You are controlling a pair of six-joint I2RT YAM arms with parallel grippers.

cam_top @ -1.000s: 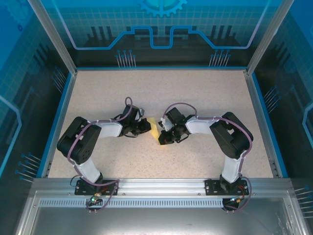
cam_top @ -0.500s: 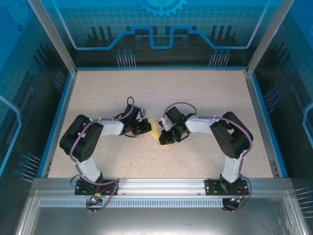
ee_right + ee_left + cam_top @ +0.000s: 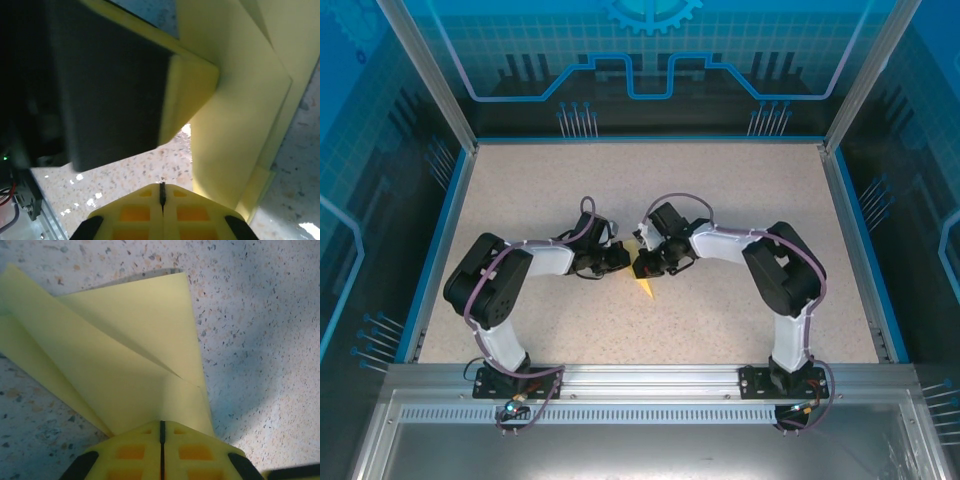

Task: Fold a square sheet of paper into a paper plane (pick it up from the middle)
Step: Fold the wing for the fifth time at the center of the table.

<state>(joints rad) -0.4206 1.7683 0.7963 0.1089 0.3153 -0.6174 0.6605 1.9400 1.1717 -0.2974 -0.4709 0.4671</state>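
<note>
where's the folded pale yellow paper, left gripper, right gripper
folded pale yellow paper [image 3: 117, 382], left wrist view, on its flat middle
left gripper [image 3: 161, 426], left wrist view, seam between its shut fingertips
right gripper [image 3: 162, 189], right wrist view, seam between its shut fingertips

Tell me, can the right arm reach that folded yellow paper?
Probably yes: the right arm has its shut jaws right beside the paper; the left arm crowds close but doesn't seem to block it.
</note>
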